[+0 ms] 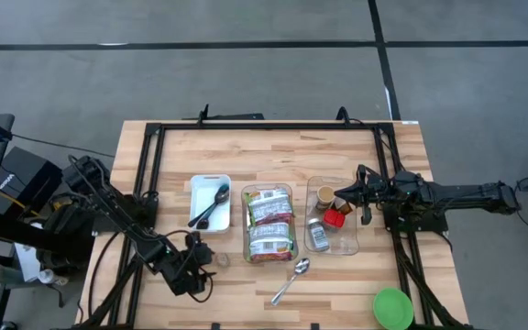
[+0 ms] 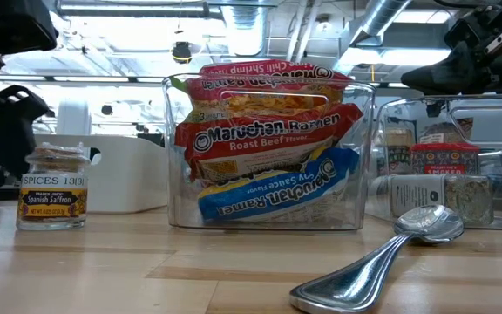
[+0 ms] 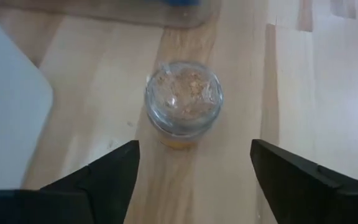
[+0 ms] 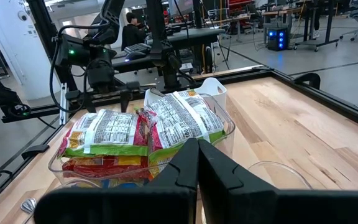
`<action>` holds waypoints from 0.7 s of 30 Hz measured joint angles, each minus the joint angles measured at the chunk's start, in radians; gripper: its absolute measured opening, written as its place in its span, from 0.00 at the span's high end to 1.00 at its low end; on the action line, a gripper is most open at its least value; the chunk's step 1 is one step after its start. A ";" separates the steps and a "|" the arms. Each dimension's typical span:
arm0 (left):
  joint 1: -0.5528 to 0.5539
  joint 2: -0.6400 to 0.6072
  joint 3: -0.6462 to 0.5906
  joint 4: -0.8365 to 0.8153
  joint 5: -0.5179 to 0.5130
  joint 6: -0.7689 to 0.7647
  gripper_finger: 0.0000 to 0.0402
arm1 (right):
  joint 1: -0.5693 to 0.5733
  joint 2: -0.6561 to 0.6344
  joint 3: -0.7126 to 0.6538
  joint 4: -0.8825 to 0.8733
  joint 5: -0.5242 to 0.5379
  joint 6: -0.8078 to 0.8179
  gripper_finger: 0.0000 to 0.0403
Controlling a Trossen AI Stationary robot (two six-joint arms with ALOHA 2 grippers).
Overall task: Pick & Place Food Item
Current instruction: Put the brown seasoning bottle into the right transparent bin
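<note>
The small jar of Spanish saffron (image 2: 52,187) stands upright on the wooden tabletop (image 1: 356,284), near the front edge and just left of the clear bin of ramen packets (image 1: 269,223). The left gripper (image 1: 193,268) hovers right beside it, on its near left side, with its fingers (image 3: 98,180) spread well apart and nothing between them; in the left wrist view the jar (image 3: 183,98) sits just ahead of the open fingertips, centred on the gap but clear of both, so the jar rests on the wood free of any grip. In the high view the jar (image 1: 223,260) shows as a small pale disc touching neither the gripper nor the bin. Behind it, farther from the front edge, lies a white tray (image 1: 200,188) holding a dark spoon (image 1: 213,205). A metal spoon (image 1: 291,280) lies on the tabletop near the front, right of the jar and just in front of the ramen bin. To the right of the ramen stands a second clear bin (image 1: 346,240) with spice jars in it, among them one with a red cap (image 1: 335,218). The right gripper (image 1: 341,197) hangs over that bin's far right part with its fingers pressed together, empty. A green lid (image 1: 393,308) rests at the near right corner of the tabletop.
</note>
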 joint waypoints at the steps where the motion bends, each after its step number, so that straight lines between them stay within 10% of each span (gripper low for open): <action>1: 0.000 0.000 0.000 0.000 -0.012 0.010 0.24 | 0.000 0.000 0.000 0.000 0.000 0.000 1.00; 21: 0.051 0.101 0.000 0.173 -0.064 0.090 0.25 | 0.000 0.000 0.000 -0.005 0.000 0.000 1.00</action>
